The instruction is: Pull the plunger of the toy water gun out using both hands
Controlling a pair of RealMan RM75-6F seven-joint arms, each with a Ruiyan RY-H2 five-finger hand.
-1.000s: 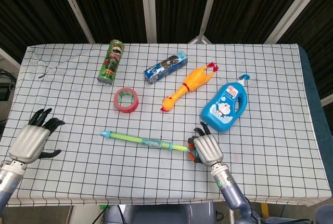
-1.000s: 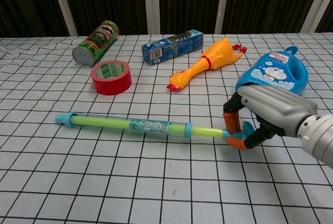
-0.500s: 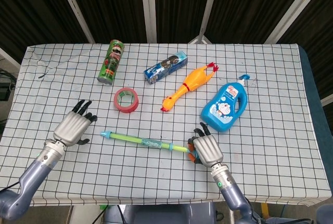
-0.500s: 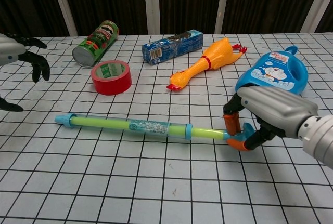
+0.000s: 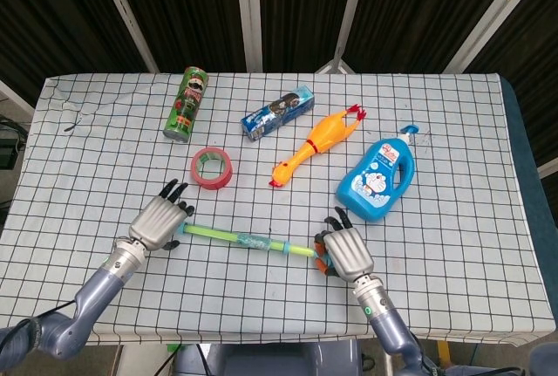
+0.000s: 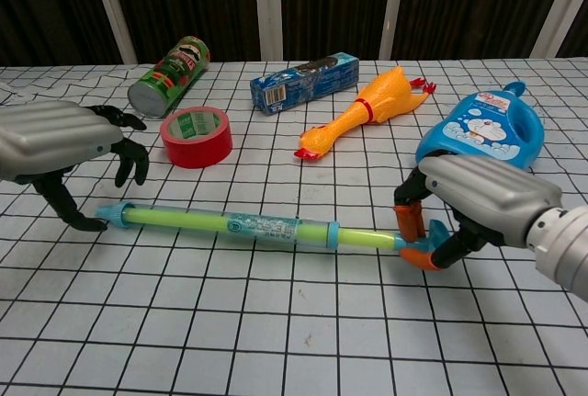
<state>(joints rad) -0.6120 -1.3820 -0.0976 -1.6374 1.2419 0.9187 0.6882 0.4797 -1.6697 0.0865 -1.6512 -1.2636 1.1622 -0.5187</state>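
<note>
The toy water gun (image 5: 244,238) (image 6: 248,222) lies flat on the checkered table: a green tube with a blue tip at its left end and a blue plunger handle (image 6: 411,231) at its right end. My right hand (image 5: 349,251) (image 6: 478,198) grips that blue handle, fingers curled around it. My left hand (image 5: 159,222) (image 6: 55,143) hovers over the blue tip end. Its fingers are spread and arched on both sides of the tube without closing on it.
Behind the gun stand a red tape roll (image 5: 212,167), a green chip can (image 5: 187,104) lying on its side, a blue box (image 5: 277,112), a yellow rubber chicken (image 5: 318,142) and a blue detergent bottle (image 5: 376,180) just behind my right hand.
My left hand has travelled right from the table's left edge to the gun's blue tip end. The right hand and the gun have stayed put.
</note>
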